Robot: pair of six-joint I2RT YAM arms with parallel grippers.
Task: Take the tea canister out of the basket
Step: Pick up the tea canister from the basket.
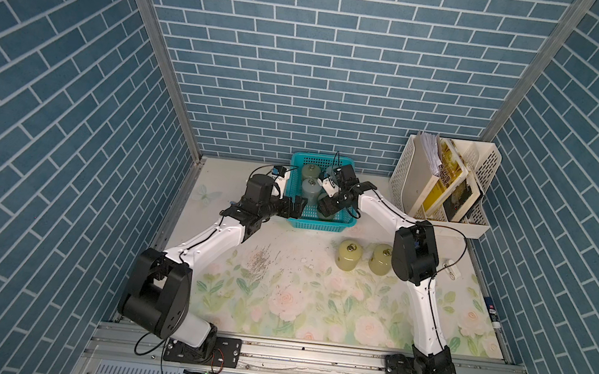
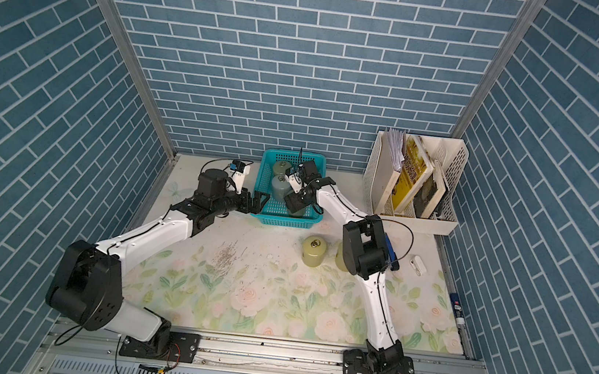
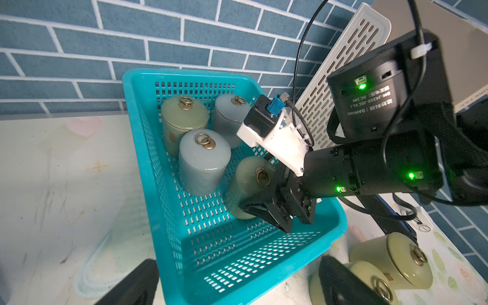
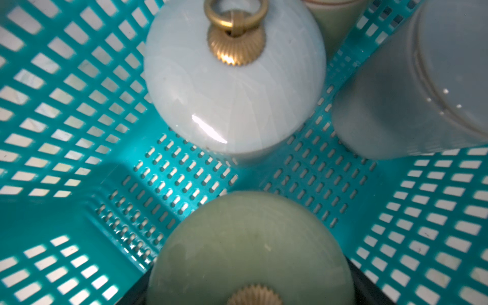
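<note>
basket (image 1: pixel 324 226) sits centre frame in both top views, hard against the back wall. right gripper (image 3: pixel 261 192) is inside it, jaws clamped across the body of the green tea canister (image 3: pixel 241 182). I read the wide body grip as deliberate, since the ring on the lid gives nothing solid to pinch. canister is tilted, can't tell if its base is clear of the mesh floor, so I'd call this the start of the lift. not out yet: it's in the basket's lower-right corner in the top views, mostly hidden under the wrist. 3 more stand upright behind it, and the nearest grey canister (image 3: pixel 203 161) is just beside the held one, so the lift wants to go up and toward the front rim to avoid clipping it. left gripper (image 1: pixel 297 207) is at the basket's left rim, fingers spread, probably to stop the basket sliding; contact unclear. 2 table canisters (image 1: pixel 349 256) stand just below the basket in frame, likely drop zone
</note>
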